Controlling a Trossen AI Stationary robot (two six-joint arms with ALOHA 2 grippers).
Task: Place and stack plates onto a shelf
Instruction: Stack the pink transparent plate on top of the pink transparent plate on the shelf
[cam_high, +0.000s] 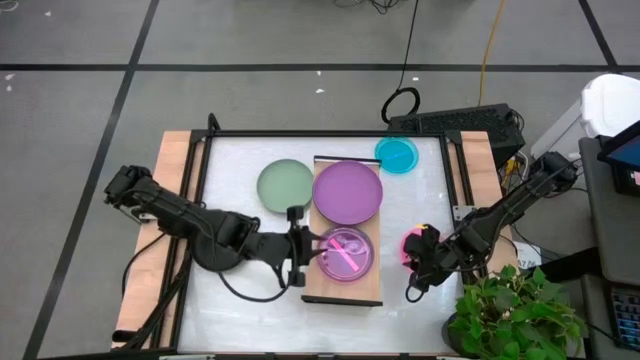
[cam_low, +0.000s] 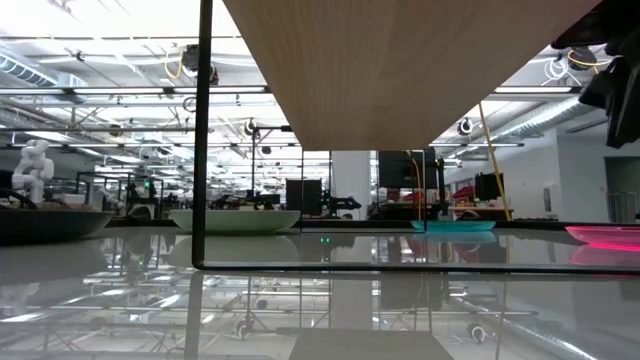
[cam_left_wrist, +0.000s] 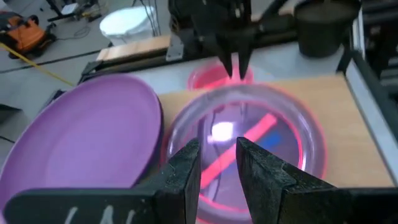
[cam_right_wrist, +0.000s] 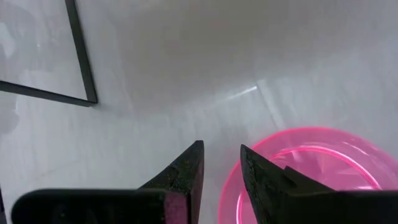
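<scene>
I'm running this rig in what looks like a large robotics lab. Low view: an open hall with exposed ceiling trusses (cam_low: 120, 95), strip lights, and a white humanoid robot figure (cam_low: 33, 165) at far left. High view: grey floor with dark lines along the top, cables (cam_high: 400, 100) on the floor, and a potted plant (cam_high: 515, 315) at lower right.
</scene>
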